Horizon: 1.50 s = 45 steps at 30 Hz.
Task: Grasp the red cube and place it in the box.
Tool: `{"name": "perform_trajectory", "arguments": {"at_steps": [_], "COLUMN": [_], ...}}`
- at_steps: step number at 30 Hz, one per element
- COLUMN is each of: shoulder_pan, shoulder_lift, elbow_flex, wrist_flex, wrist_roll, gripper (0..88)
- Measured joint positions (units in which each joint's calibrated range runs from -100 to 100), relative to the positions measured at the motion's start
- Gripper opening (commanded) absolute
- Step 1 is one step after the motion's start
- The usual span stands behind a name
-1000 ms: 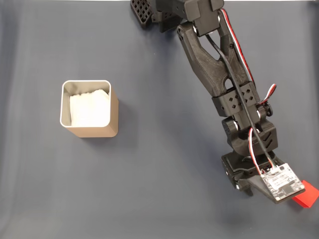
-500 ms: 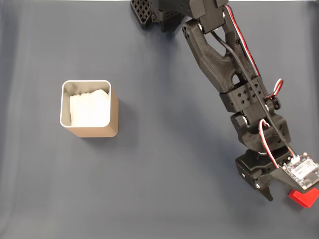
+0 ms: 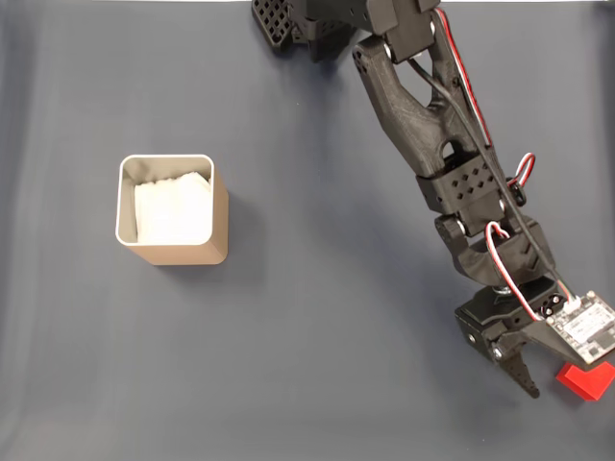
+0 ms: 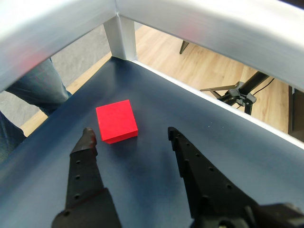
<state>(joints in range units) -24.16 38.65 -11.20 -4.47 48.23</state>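
Observation:
The red cube lies on the dark blue table near the right edge of the fixed view, partly under the wrist's circuit board. In the wrist view the red cube rests on the table just ahead of the left finger, not between the two. My gripper is open, both black fingers apart with bare table between them. In the fixed view my gripper hangs low beside the cube, one pointed finger showing. The tan box with white lining stands far to the left.
The black arm stretches from the top middle down to the lower right. In the wrist view an aluminium frame post and the table's far edge lie close behind the cube. A person's legs in jeans stand at left.
The arm has swung right and reached further down towards the cube. The gripper has dropped lower beside it, and the cube has not moved.

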Motion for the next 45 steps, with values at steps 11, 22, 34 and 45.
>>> {"name": "perform_trajectory", "arguments": {"at_steps": [11,22,34,45], "shoulder_pan": [-1.05,-2.86,-2.93,-2.18], "shoulder_lift": [0.09,0.09,0.53,2.67], "elbow_flex": [2.09,2.91,2.91,2.91], "wrist_flex": [-3.33,-4.31,-9.42,-14.7], "wrist_roll": [0.24,0.88,1.66,2.34], "gripper": [36.4,36.2,36.0,35.4]}}
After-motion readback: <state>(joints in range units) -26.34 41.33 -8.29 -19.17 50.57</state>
